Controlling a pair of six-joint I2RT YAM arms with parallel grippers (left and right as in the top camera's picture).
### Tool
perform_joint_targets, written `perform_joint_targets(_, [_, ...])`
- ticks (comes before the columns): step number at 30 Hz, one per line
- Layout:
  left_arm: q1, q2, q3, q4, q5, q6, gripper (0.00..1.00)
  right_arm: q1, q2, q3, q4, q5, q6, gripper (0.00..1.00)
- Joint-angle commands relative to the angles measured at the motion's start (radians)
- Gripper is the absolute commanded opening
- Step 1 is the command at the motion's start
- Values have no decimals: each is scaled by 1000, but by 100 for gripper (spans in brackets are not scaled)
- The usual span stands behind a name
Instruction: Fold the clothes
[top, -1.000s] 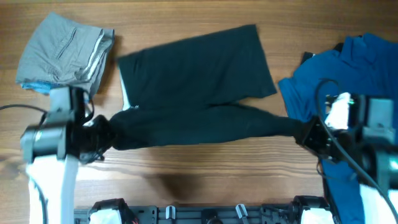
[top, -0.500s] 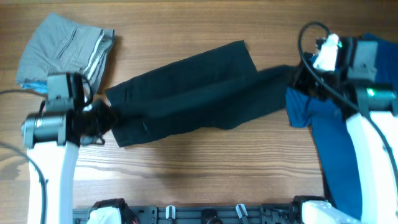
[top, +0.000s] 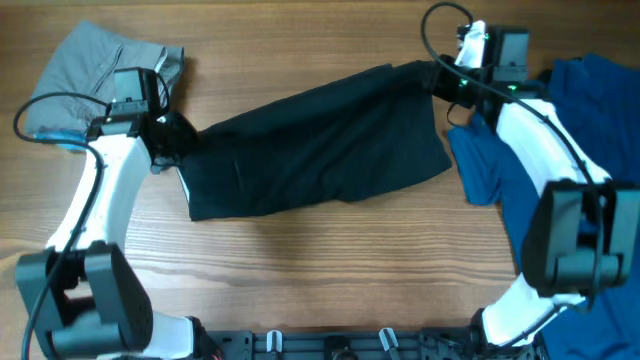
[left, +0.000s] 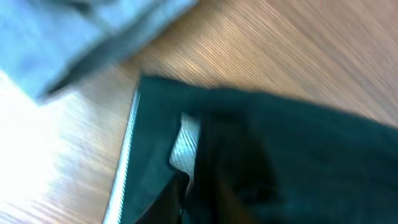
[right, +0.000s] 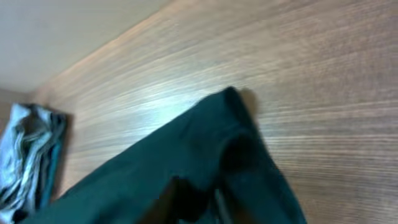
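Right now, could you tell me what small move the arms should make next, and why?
Probably lower and open both tools. The left tool and right tool each grip a far corner of the black shorts, whose far edge is still held up off the table, so releasing should set the fold.

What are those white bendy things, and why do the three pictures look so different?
Those are a robot's two arms, the left arm and the right arm. Each ends in a two-finger tool for pinching. The wide picture comes from a camera above the wooden table. The other two come from small cameras on the wrists, so they look close up and blurry. On the table lie black shorts in the middle, a folded grey garment on one side and a blue shirt on the other. The left tool pinches one end of the shorts, and the right tool pinches the far corner. In the wrist pictures the dark cloth bunches up toward each camera and hides the fingers.
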Motion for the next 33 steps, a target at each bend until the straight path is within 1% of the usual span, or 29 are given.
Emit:
perform_joint_targets(1, [18,43,6,58,-92,5,54,5,61,19,37,54,-12,64])
perform_joint_targets(4, [18,38,6,13,-85,6,56,-13,63,19,3,71,-13,65])
perform_joint_targets(5, [18,38,6,-12,-84,6,56,-24,60,19,-39,71,-12,65])
perform_joint_targets(7, [18,39,6,-90,-85,66,56,-44,59,19,-149,67,-12,65])
perform_joint_targets(8, [18,39,6,-113,-84,74,57,-53,59,19,-214,68,-14,65])
perform_joint_targets(10, [18,39,5,-158,-79,74,59,-65,59,19,-318,68,-46,65])
perform_joint_targets(12, [18,39,5,-214,-50,78,59,-74,59,19,-437,82,-87,64])
perform_joint_targets(15, [18,39,5,-272,-42,85,60,-83,59,19,-568,144,-101,66])
perform_joint_targets(17, [18,39,5,-298,-40,84,62,-82,59,18,-631,195,-117,69])
perform_joint_targets(18, [18,39,5,-315,-19,85,62,-82,59,16,-667,220,-117,73])
perform_joint_targets(20, [18,39,3,-341,24,85,63,-80,59,-5,-683,229,-114,76])
perform_joint_targets(21, [18,39,2,-351,30,85,64,-79,59,-24,-677,214,-114,80])
perform_joint_targets(22, [18,39,-3,-359,29,85,66,-79,59,-55,-649,166,-118,80])
perform_joint_targets(25, [18,39,-19,-358,28,111,69,-71,59,-157,-539,42,-125,77])
perform_joint_targets(26, [18,39,-20,-356,28,111,69,-67,59,-182,-502,23,-124,72])
perform_joint_targets(28, [18,39,-20,-338,21,130,70,-57,59,-263,-364,-9,-76,35])
perform_joint_targets(29, [18,39,-20,-331,21,142,70,-57,59,-287,-325,-9,-55,21])
perform_joint_targets(30, [18,39,-20,-325,21,164,70,-57,59,-308,-306,-8,-31,11])
perform_joint_targets(31, [18,39,-20,-324,12,171,71,-57,59,-319,-318,-9,-27,5])
perform_joint_targets(32, [18,39,-20,-325,-1,177,71,-57,56,-320,-353,-6,-28,4])
perform_joint_targets(33, [18,39,-20,-327,-4,193,71,-58,50,-320,-456,45,11,4])
